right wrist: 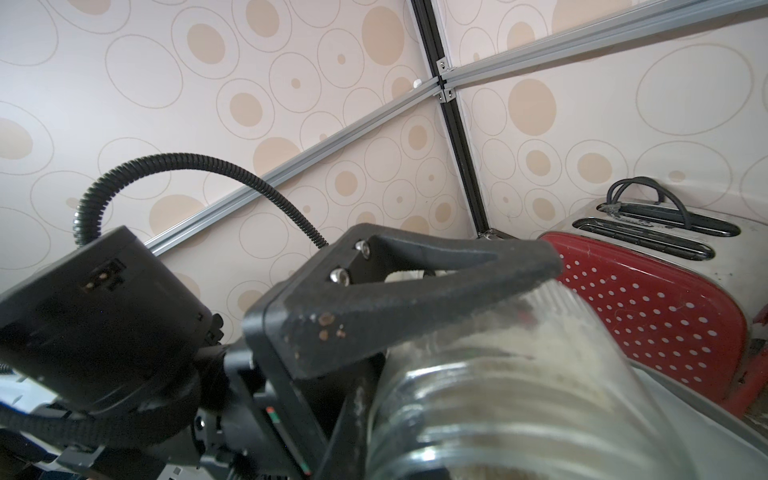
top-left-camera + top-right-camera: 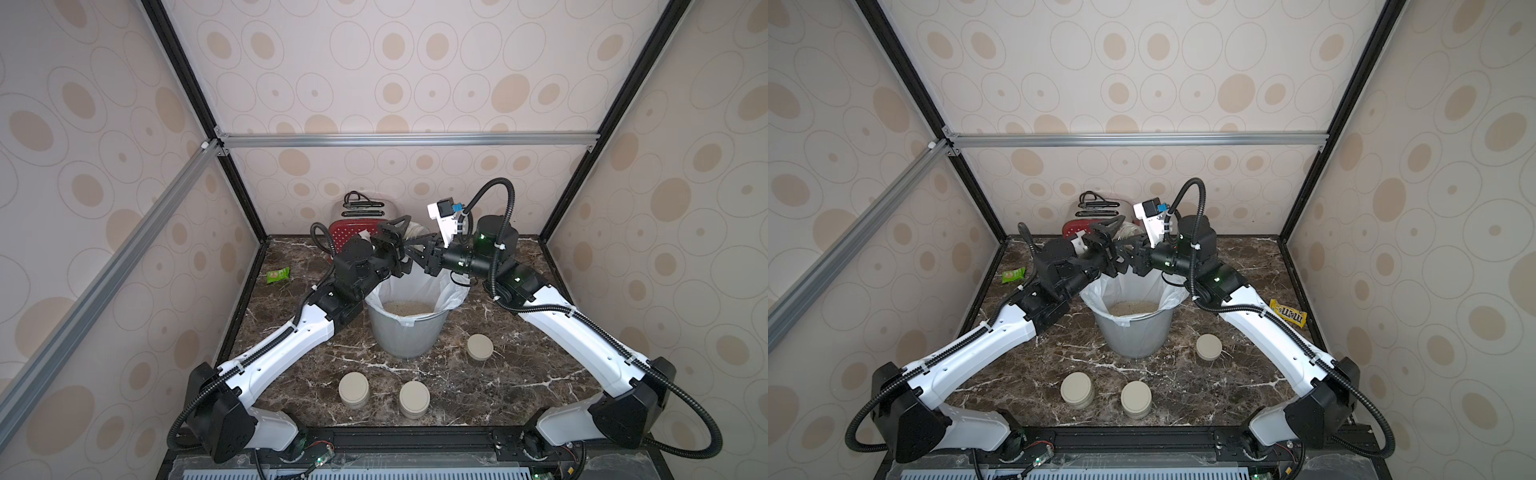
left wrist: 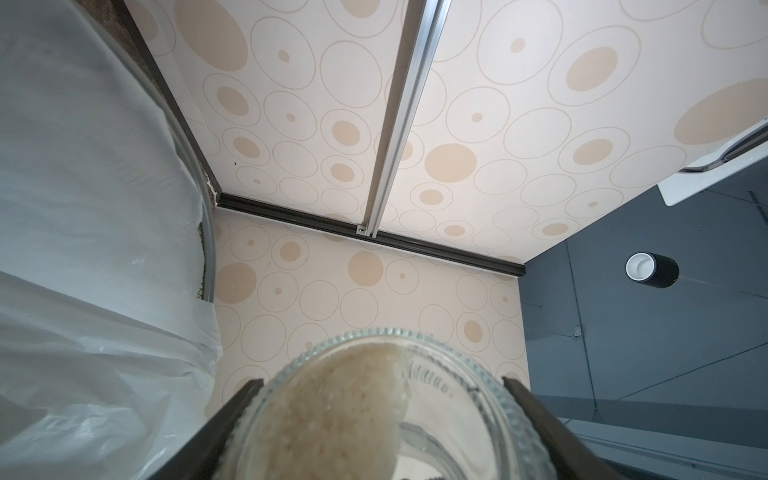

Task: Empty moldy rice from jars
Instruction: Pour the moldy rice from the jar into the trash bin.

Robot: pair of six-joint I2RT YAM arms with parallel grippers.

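A clear glass jar (image 2: 415,232) (image 2: 1128,231) hangs tilted over the far rim of the grey bin (image 2: 405,338). My left gripper (image 3: 380,384) is shut on its body, with a dark finger on each side. Moldy rice (image 3: 332,415), pale and grainy, lies against one side of the jar (image 3: 449,399). My right gripper (image 1: 374,449) meets the jar at its threaded mouth (image 1: 519,399) and is shut on the rim. More rice (image 2: 407,308) lies in the bin's white liner. Three beige round lids (image 2: 354,389) (image 2: 414,399) (image 2: 480,349) stand on the table; I cannot tell if glass is under them.
A red and silver toaster (image 2: 353,230) stands at the back wall, right behind the grippers. A green packet (image 2: 277,274) lies at the left edge and a yellow candy packet (image 2: 1288,313) at the right. Frame posts and walls close in three sides.
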